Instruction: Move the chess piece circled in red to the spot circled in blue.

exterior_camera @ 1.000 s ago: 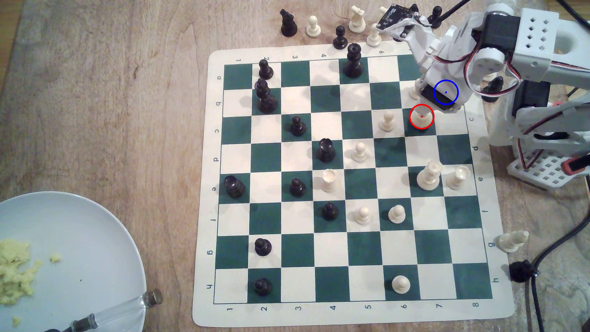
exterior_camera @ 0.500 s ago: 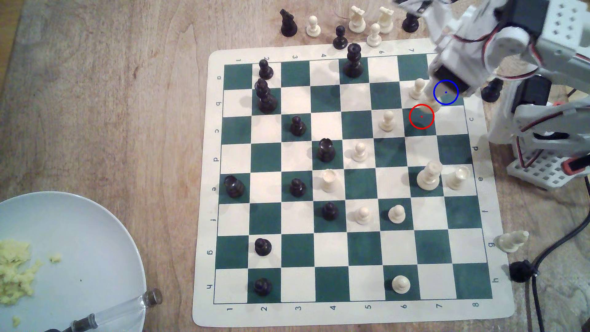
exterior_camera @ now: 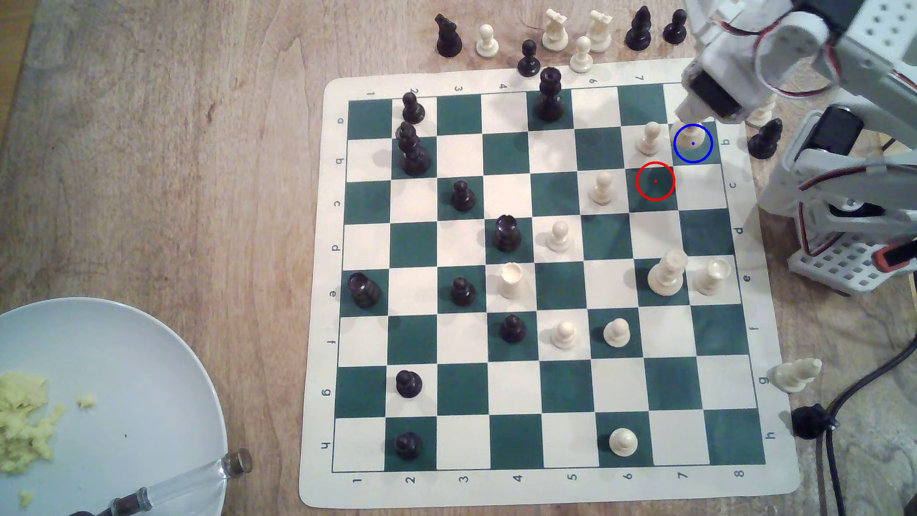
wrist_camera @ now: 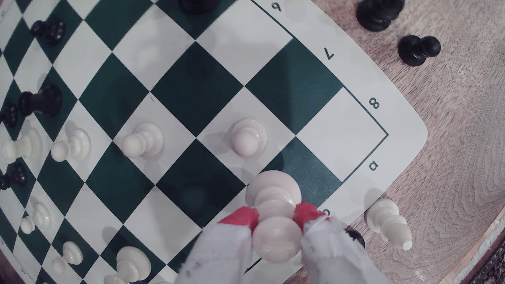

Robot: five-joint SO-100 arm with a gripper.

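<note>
The table point(exterior_camera: 149, 149) is carrying a green-and-cream chess board point(exterior_camera: 546, 488) with a pale plate point(exterior_camera: 124, 372) at the exterior view's lower left. The arm point(exterior_camera: 818, 59) is reaching in from the exterior view's upper right, over the board's corner. The tool point(wrist_camera: 276, 215) is clamping its red-tipped fingers point(wrist_camera: 243, 215) on the neck of the chess piece point(wrist_camera: 273, 196) (a tall cream piece, viewed from above in the wrist view). The piece is sitting within the blue ring marking the spot point(exterior_camera: 704, 154), while the red-ringed square point(exterior_camera: 655, 181) is standing vacant. Whether the base is already resting on the green square or hanging just above it cannot be told. A cream pawn point(exterior_camera: 648, 138) is standing on the adjoining square, just beside the held piece. Judged from this, the release is the risk: opening while the piece is tilting or not yet seated could be tipping it toward that pawn, and a finger dragging on the neck during withdrawal could be pulling it off the square or over the board's near edge.
</note>
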